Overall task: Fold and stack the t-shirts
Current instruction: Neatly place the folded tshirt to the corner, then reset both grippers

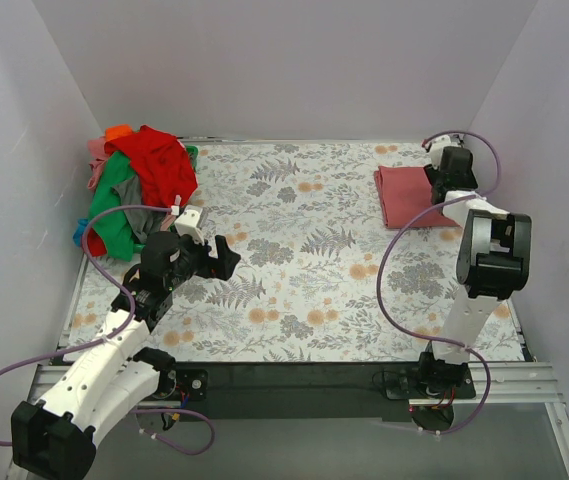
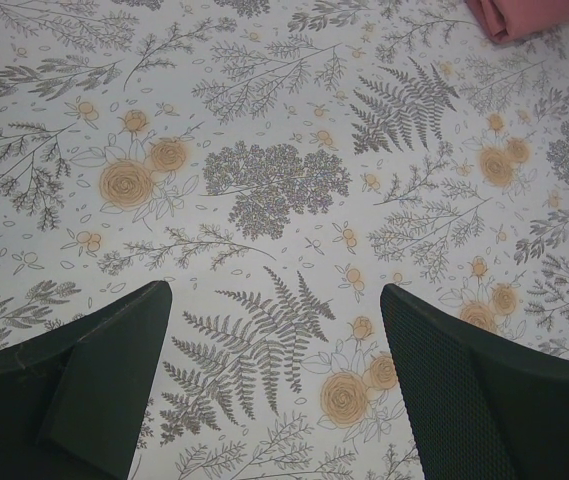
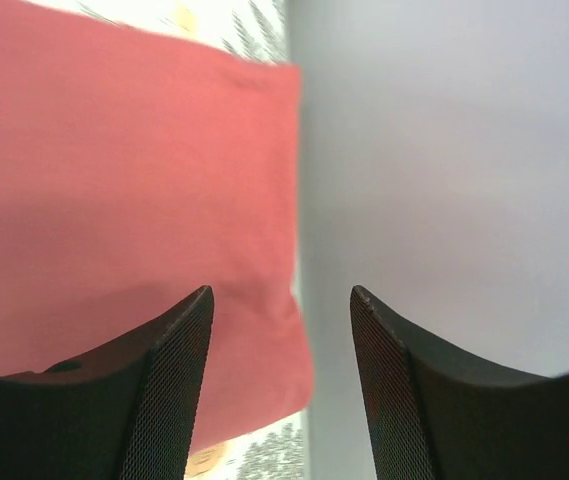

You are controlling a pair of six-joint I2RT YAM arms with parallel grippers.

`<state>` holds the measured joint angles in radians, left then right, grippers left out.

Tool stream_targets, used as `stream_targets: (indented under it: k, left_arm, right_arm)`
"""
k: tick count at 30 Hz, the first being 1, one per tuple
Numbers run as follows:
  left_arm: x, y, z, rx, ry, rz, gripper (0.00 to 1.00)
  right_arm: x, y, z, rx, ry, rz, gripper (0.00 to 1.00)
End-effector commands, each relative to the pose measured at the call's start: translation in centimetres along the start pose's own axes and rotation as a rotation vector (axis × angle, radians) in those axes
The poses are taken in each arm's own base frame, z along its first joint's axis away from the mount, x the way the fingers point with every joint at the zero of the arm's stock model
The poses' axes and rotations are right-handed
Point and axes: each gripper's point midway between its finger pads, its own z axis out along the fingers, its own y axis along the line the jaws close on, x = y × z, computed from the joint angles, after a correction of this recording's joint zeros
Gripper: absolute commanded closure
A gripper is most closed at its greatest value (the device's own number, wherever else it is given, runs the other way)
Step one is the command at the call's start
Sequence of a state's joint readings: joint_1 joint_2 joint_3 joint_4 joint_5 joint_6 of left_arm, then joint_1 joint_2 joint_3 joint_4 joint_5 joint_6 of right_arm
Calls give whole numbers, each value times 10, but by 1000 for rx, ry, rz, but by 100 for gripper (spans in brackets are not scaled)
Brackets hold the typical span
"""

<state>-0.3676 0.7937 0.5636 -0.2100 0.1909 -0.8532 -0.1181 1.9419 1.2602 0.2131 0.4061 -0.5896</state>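
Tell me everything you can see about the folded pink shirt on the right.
The folded t-shirt is plain dusty salmon-pink, soft-looking cloth, a neat flat rectangle on the floral table cover at the far right, near the wall. The right end effector is open over its wall-side edge; contact cannot be told.

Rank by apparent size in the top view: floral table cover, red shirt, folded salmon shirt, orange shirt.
1. Floral table cover, by far.
2. Red shirt and folded salmon shirt: too close to rank.
3. Orange shirt: only a scrap shows.
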Motion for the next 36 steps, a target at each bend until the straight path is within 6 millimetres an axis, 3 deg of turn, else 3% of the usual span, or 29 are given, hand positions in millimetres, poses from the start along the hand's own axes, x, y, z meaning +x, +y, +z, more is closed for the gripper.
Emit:
stream_targets:
  k: [1,2,3,4,5,6,7,8,10,13,17,21,24,28,36]
  left_arm:
    - [-11,-1,-5,-4,-38,4,15]
    - [-12,-1,-5,-9,-42,-4,15]
    - [-17,2,-6,-28,-54,-15,14]
    - [-20,3,-6,-39,-62,-27,14]
    - [-22,2,-6,-45,-66,-60,13]
    - [-32,1,-8,-54,-85,-73,12]
    - [-35,1,-9,-59,-87,-88,12]
    - [-39,-1,-10,-58,-87,-106,11]
    - [-51,-3,-13,-65,-104,-125,10]
    - [-63,-1,-18,-82,-136,-154,6]
    - [-79,19,-21,-166,-176,-209,3]
    - [-98,28,-25,-213,-204,-231,2]
    - [-113,19,-35,-187,-222,-197,2]
    - [-117,19,-43,-195,-228,-162,2]
    - [-116,16,-47,-180,-231,-144,2]
  right_arm:
    - [-44,19,-30,-72,-148,34,36]
    - [-50,23,-43,-93,-174,29,36]
    - [-57,45,-55,-185,-202,6,33]
    - [-62,55,-66,-246,-221,-9,32]
    - [-78,64,-89,-321,-270,-47,31]
    - [-74,92,-110,-507,-282,-77,25]
    - [-76,101,-127,-593,-306,-88,22]
    - [-87,95,-151,-631,-364,-93,20]
    - [-84,106,-183,-752,-415,-85,11]
    - [-92,87,-230,-762,-508,-31,4]
    - [-87,58,-244,-636,-501,101,2]
    - [-65,9,-237,-438,-412,316,2]
    - [-57,-4,-246,-377,-399,417,1]
    - [-46,-20,-251,-279,-377,509,2]
    - [-32,-26,-248,-214,-346,502,2]
